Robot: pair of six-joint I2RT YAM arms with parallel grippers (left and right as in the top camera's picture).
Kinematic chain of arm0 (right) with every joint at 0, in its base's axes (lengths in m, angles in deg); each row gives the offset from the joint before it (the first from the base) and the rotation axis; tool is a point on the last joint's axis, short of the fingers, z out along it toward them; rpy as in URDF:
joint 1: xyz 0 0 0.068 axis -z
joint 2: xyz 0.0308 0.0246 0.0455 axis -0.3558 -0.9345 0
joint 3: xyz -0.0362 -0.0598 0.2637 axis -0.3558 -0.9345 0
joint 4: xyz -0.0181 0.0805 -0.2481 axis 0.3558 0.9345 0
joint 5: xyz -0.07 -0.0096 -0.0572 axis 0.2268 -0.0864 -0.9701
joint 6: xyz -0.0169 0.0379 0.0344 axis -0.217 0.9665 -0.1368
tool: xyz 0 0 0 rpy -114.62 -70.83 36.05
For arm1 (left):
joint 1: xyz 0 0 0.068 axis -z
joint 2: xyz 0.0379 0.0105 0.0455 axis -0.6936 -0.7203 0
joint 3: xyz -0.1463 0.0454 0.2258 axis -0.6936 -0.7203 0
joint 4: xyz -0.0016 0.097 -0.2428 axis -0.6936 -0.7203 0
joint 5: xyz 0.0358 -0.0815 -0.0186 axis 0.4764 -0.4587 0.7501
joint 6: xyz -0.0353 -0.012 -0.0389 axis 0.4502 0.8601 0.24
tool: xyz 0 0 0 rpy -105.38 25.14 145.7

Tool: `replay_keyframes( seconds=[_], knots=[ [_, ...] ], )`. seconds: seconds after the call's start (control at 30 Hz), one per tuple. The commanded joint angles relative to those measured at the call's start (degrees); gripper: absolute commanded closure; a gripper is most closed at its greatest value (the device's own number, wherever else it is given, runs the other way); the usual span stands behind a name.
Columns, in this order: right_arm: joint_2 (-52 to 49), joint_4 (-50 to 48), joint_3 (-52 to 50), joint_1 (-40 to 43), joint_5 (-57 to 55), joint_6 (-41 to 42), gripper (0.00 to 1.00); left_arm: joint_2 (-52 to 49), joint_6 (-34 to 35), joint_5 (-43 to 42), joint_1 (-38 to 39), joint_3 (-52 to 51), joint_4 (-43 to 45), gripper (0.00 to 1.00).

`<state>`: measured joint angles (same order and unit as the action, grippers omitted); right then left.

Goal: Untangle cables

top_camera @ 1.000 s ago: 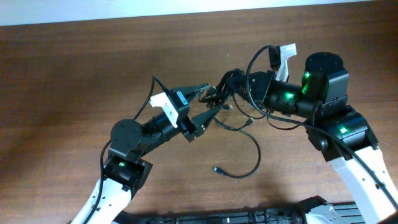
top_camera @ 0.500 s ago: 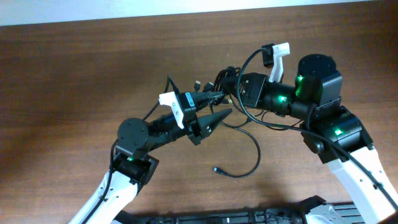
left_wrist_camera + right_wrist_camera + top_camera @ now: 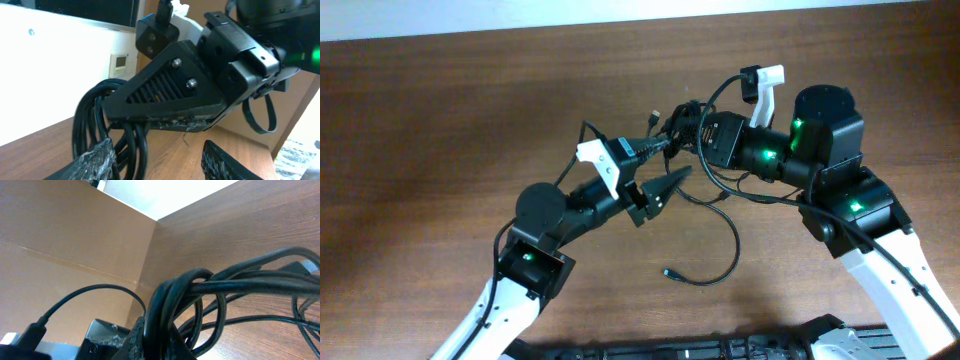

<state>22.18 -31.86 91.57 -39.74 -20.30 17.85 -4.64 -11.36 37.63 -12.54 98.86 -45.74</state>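
Observation:
The black cables point(image 3: 682, 130) form a knotted bundle held off the table near the top middle. One loose strand point(image 3: 725, 250) trails down to a small plug lying on the wood. My right gripper point(image 3: 695, 135) is shut on the bundle; the right wrist view shows the cords point(image 3: 220, 287) pinched between its fingers point(image 3: 167, 342). My left gripper point(image 3: 665, 165) is open just below and left of the bundle. In the left wrist view its two fingers point(image 3: 160, 160) stand apart, with cable loops point(image 3: 95, 130) by the left finger and the right gripper's body above.
The wooden table point(image 3: 440, 120) stretches left and right of the arms. A pale wall edge point(image 3: 620, 15) runs along the far side. A dark base strip point(image 3: 720, 348) lies at the near edge.
Both arms have moved only slightly, and the bundle is in about the same place. The left gripper has closed in on the bundle and stays open. The loose strand on the table has barely moved.

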Motion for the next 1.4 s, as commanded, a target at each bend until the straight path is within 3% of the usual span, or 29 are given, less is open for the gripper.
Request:
replay_keyframes(
  seconds=[0.0, 0.1, 0.17, 0.27, 0.33, 0.37, 0.53, 0.57, 0.63, 0.67, 0.73, 0.83, 0.97, 1.27, 1.37],
  knots=[
    [1.6, -1.4, 1.6, -1.0, 7.7, -0.3, 0.96, -1.5, 0.0, 4.2, -3.5, -0.5, -1.4, 0.4],
    [1.6, -1.4, 1.6, -0.9, 7.0, -0.3, 0.96, -1.5, 0.0, 0.8, -4.3, -0.5, 3.1, 0.35],
    [1.6, -1.3, 1.5, -0.9, 6.3, -0.3, 0.96, -1.5, 0.0, 0.3, -4.3, -0.5, 4.3, 0.38],
    [1.6, -1.4, 1.5, -0.9, 6.0, -0.3, 0.96, -1.5, 0.0, -0.7, -4.3, -0.5, 4.5, 0.56],
    [1.6, -1.4, 1.5, -0.9, 5.9, -0.3, 0.96, -1.5, 0.0, -2.2, -4.3, -0.5, 4.5, 0.9],
    [1.6, -1.4, 1.5, -0.9, 5.9, -0.3, 0.96, -1.5, 0.0, -2.8, -4.3, -0.5, 4.5, 1.0],
    [1.6, -1.8, 1.5, -0.9, 5.9, -0.3, 0.95, -1.5, 0.0, -4.1, -4.3, -0.5, 4.5, 1.0],
    [1.6, -1.8, 1.5, -0.9, 5.9, -0.3, 0.83, -1.5, 0.0, -4.1, -4.3, -0.5, 4.5, 1.0],
    [1.6, -1.8, 1.5, -0.9, 5.9, -0.3, 0.37, -1.5, 0.0, -3.8, -4.3, -0.5, 4.6, 1.0],
    [1.6, -1.8, 1.5, -0.9, 5.9, -0.3, 0.25, -1.5, 0.0, -3.6, -4.3, -0.5, 4.7, 1.0],
    [1.6, -1.8, 1.5, -0.9, 5.9, -0.3, 0.13, -1.5, 0.0, -3.5, -5.1, -0.5, 4.9, 1.0],
    [1.6, -1.5, 1.5, 0.8, 5.1, -0.3, 0.13, -1.5, 0.0, -3.4, -6.5, -0.5, 4.9, 1.0],
    [1.6, 1.8, 1.5, 4.4, 3.1, -0.6, 0.25, -1.5, 4.6, 1.3, -6.9, -0.5, 7.6, 1.0],
    [1.0, 2.4, 1.5, 4.3, 4.0, -3.4, 0.25, -1.5, 5.6, -2.6, -6.2, -0.5, 8.6, 1.0],
    [0.1, 4.3, 1.5, 4.3, -1.7, -7.9, 0.25, -1.5, 8.3, -2.6, -6.2, -0.5, 10.5, 1.0]
  ],
)
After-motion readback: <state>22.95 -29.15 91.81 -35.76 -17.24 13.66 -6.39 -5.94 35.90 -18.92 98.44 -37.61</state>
